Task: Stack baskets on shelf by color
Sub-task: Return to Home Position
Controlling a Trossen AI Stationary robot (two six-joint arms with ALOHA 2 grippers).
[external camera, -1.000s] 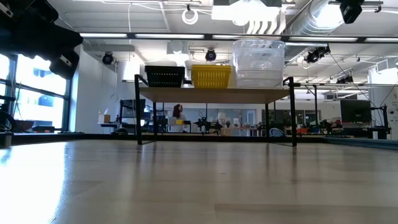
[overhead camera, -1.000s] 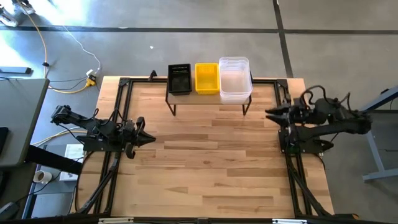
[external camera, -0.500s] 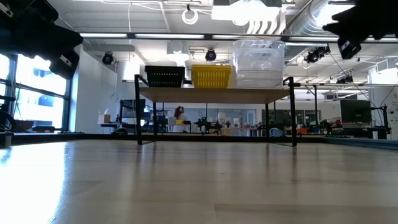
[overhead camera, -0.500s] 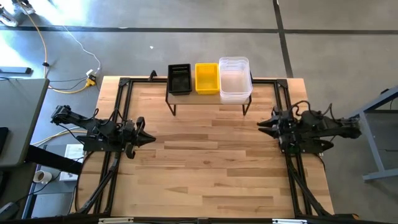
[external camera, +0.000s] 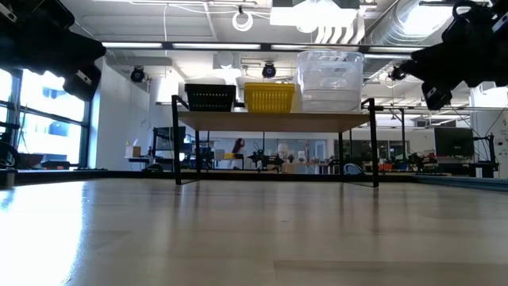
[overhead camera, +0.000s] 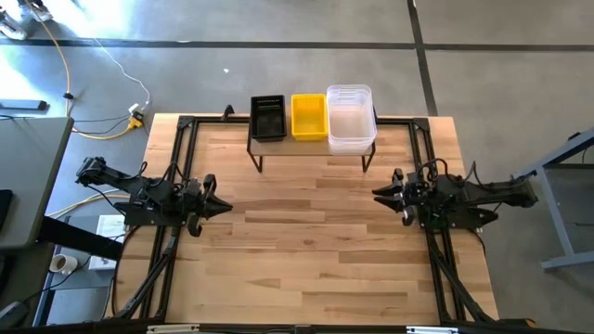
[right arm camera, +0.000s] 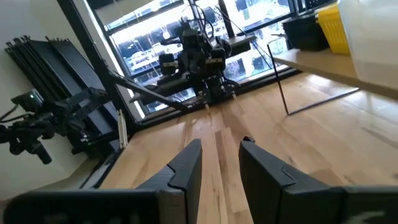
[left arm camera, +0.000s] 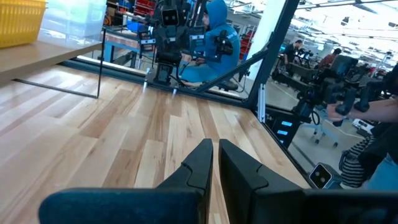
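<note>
Three stacks of baskets stand on the shelf point(external camera: 274, 121) at the 12 o'clock edge of the bench point(overhead camera: 306, 260): black point(overhead camera: 268, 118) toward 9 o'clock, yellow point(overhead camera: 309, 117) in the middle, clear point(overhead camera: 350, 118) toward 3 o'clock and the tallest. Their long axes run 12 to 6.

At the 3 o'clock side the right gripper point(overhead camera: 379, 195) hovers, its fingers point(right arm camera: 186, 163) parted by a moderate gap and holding nothing. From it the clear stack lies toward 11 o'clock, and this arm is the nearer one to it.

At the 9 o'clock side waits the left gripper point(overhead camera: 225, 206), with only a thin slit between its fingers point(left arm camera: 200, 163), also empty.

I see no basket on the bench, so I judge the sorting finished. Each arm is already folded back at its side, away from the shelf.
</note>
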